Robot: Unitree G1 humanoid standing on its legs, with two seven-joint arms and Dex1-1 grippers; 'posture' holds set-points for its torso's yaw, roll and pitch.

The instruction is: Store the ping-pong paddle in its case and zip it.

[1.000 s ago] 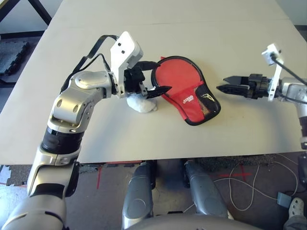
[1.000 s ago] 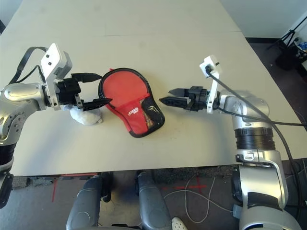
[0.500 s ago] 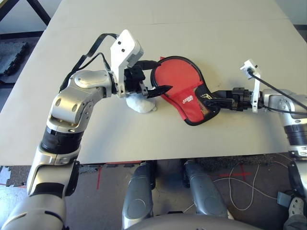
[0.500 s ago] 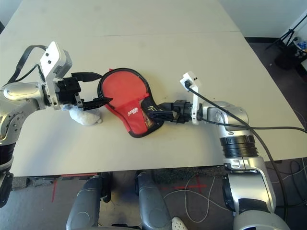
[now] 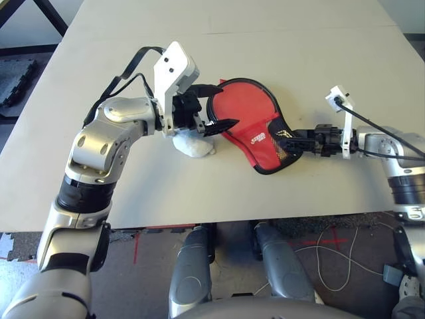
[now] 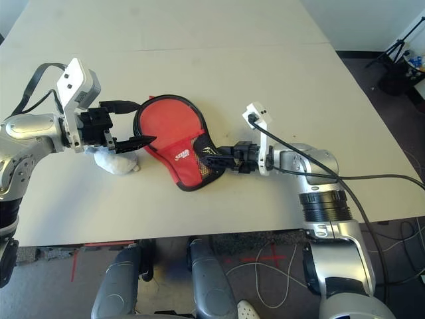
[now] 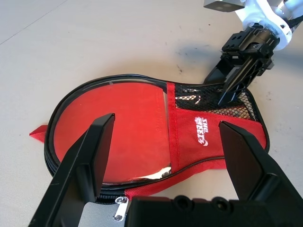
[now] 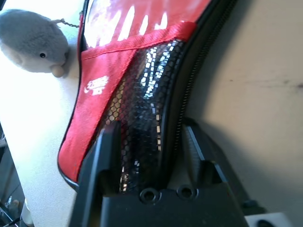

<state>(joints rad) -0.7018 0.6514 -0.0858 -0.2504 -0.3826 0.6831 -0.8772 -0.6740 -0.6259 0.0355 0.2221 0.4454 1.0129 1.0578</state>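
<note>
The red case (image 5: 244, 109) with black piping lies flat on the table, its mesh pocket (image 7: 208, 101) at the narrow end on the right. The ping-pong paddle is hidden; I cannot tell it apart from the case's round red face. My left gripper (image 5: 214, 106) hovers open over the case's left edge, its fingers (image 7: 92, 156) spread wide above the round part. My right gripper (image 6: 211, 156) is at the narrow end, closing on the case's zipped rim beside the mesh pocket (image 8: 142, 94). A silver zip pull (image 7: 120, 204) lies at the case's near-left rim.
A small grey-and-white plush animal (image 5: 196, 145) lies on the table against the case's left side, just under my left gripper. The pale tabletop (image 5: 279, 46) stretches bare behind the case. The table's front edge (image 5: 232, 222) runs close below.
My right arm has reached left to the case's narrow end and its fingers are closing on the rim there. The left arm and the case have stayed put.
</note>
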